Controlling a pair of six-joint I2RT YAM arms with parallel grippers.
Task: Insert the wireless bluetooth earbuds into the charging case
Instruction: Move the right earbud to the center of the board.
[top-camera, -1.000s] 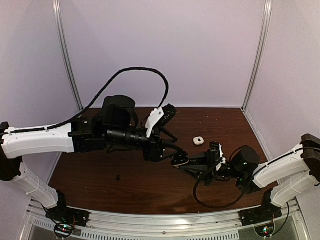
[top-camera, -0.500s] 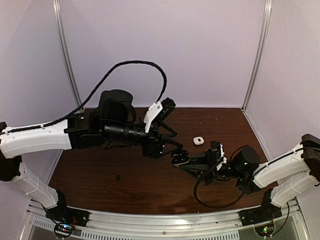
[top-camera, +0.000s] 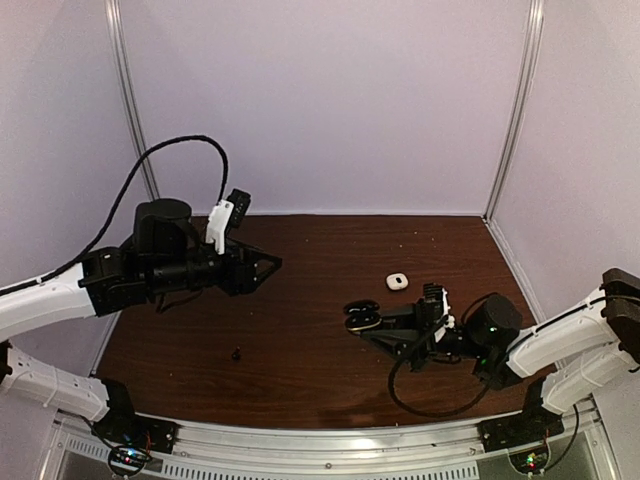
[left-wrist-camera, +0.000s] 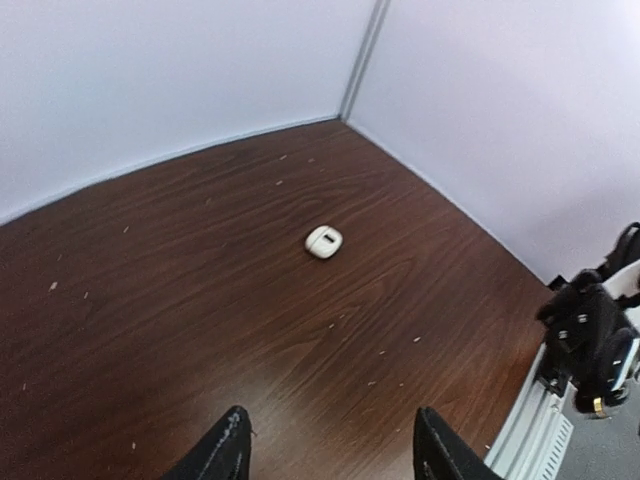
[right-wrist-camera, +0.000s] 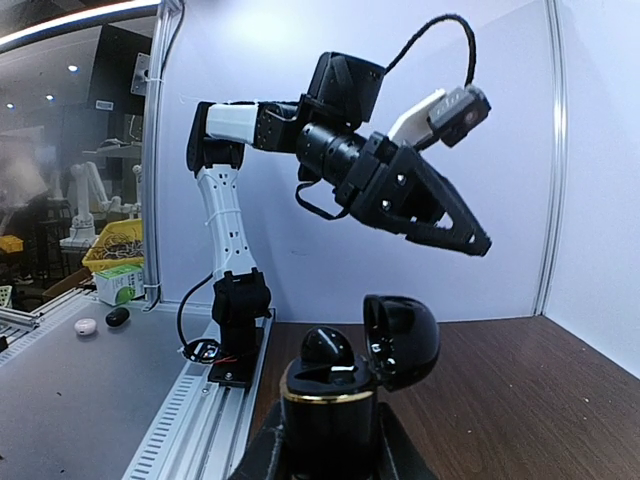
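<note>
One change: left gripper (top-camera: 272, 264) (jaws apart) has withdrawn leftward; right gripper (top-camera: 374, 323) stays clamped on charging case (top-camera: 360, 314).

High rear overview, wrist cameras skimming table (left-wrist-camera: 200, 300)

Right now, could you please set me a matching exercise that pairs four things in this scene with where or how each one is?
Things: 1 black case; 2 white case; 3 loose black earbud; 4 left claw.
States: A lying on the table, right of the middle; B raised over the left side, open and empty; C gripped by the right claw, lid open; D alone, front left of the table.
Pairs: 1-C; 2-A; 3-D; 4-B.
</note>
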